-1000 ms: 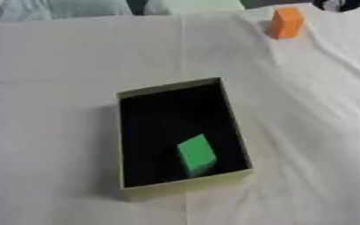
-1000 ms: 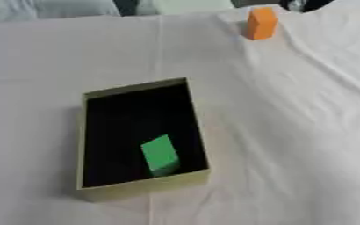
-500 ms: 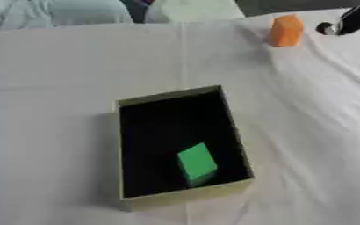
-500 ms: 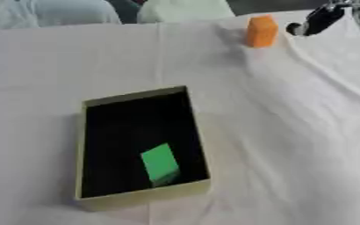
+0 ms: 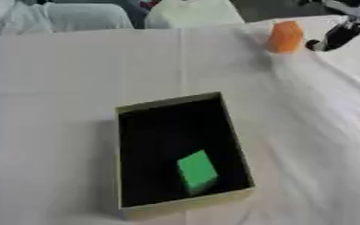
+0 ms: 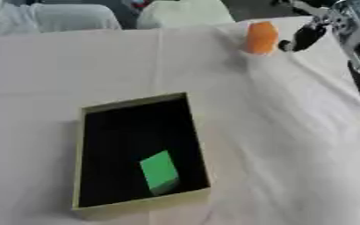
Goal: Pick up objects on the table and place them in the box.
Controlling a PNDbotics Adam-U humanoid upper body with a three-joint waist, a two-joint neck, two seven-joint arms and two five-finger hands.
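Right hand (image 6: 333,26) fingers spread beside orange block (image 6: 261,37), palm only in right eye view

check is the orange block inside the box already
No, the orange block stands on the white cloth at the far right, well apart from the box, which holds only the green block.

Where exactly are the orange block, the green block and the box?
orange block (image 5: 285,37): left eye view, its front face.
green block (image 5: 196,170): left eye view, its top face.
box (image 6: 142,207): right eye view, its near wall.

Green block (image 5: 196,171) inside box (image 5: 129,162); right hand (image 5: 338,33) just beside orange block (image 5: 284,37).
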